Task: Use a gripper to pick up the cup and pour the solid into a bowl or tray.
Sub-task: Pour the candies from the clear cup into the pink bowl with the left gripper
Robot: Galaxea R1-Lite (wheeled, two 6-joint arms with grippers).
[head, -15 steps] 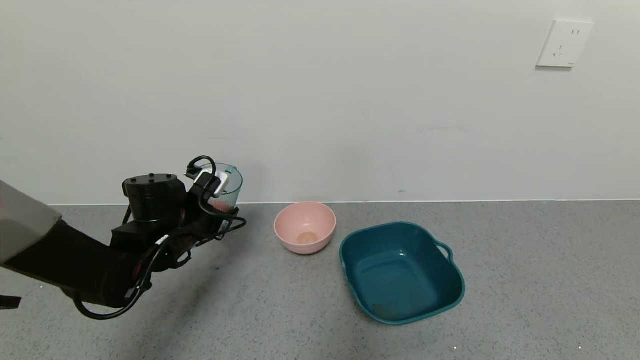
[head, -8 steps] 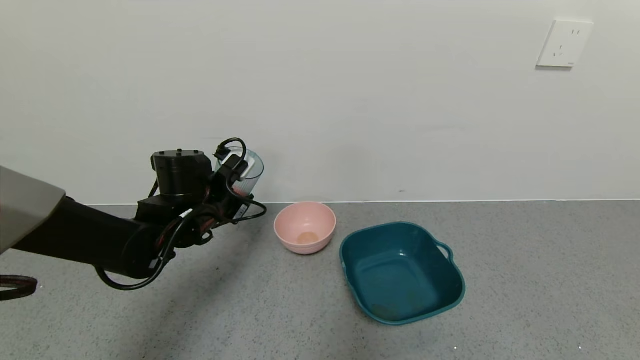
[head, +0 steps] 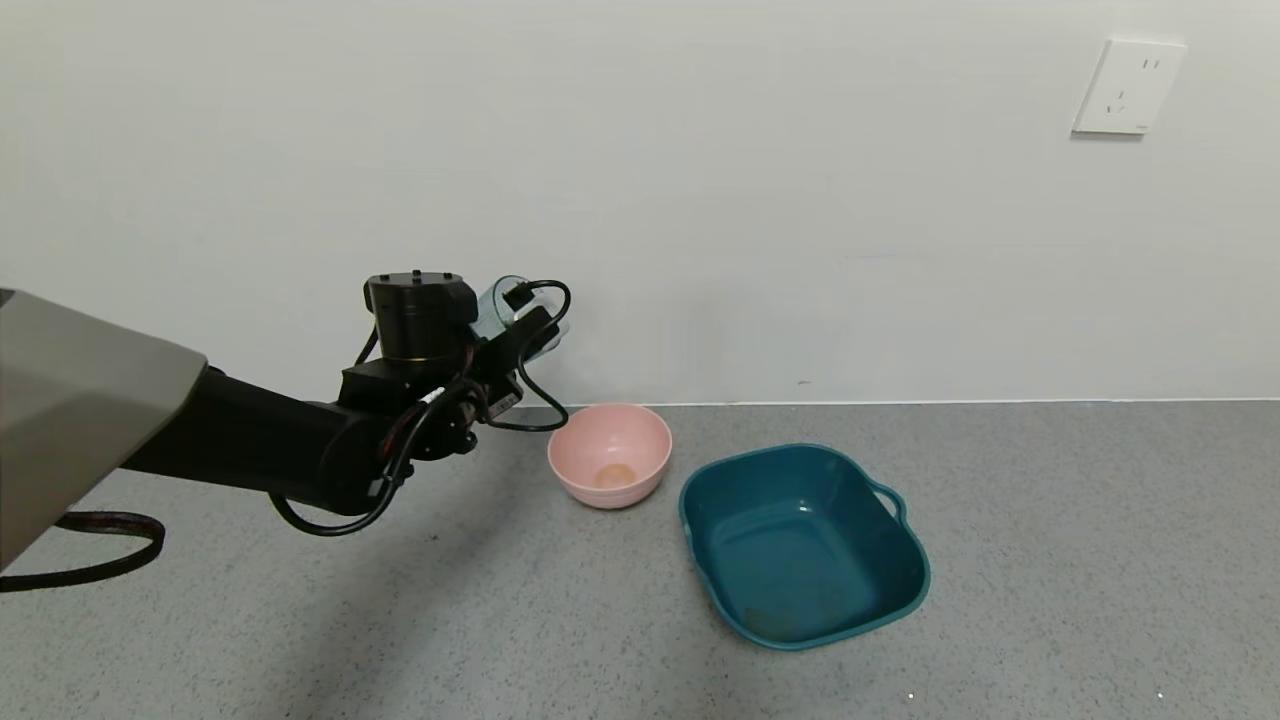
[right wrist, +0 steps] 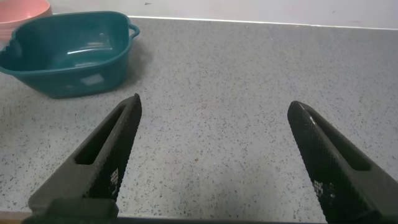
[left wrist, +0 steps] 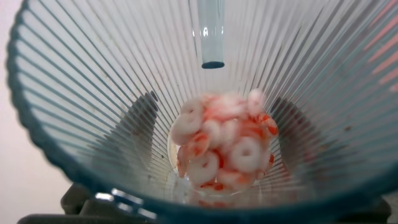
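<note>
My left gripper (head: 515,335) is shut on the translucent blue-green cup (head: 497,308) and holds it in the air, up and to the left of the pale-pink bowl (head: 610,453). The cup is tipped, its mouth leaning away from the arm. The left wrist view looks down into the ribbed cup (left wrist: 93,112), where many orange-red and white pieces of the solid (left wrist: 224,146) lie at the bottom. The gripper's dark fingers (left wrist: 134,130) show through the cup wall on both sides. My right gripper (right wrist: 214,106) is open and empty, low over the grey counter.
A dark teal tray with handles (head: 895,585) stands to the right of the bowl, and shows in the right wrist view (right wrist: 68,53) too. The white wall runs along the back of the grey counter (head: 1050,560). A wall socket (head: 1128,87) is at the upper right.
My left arm has lifted the cup and carried it right toward the pink bowl. The cup has gone from upright to tilted. The bowl and the tray have not moved.
</note>
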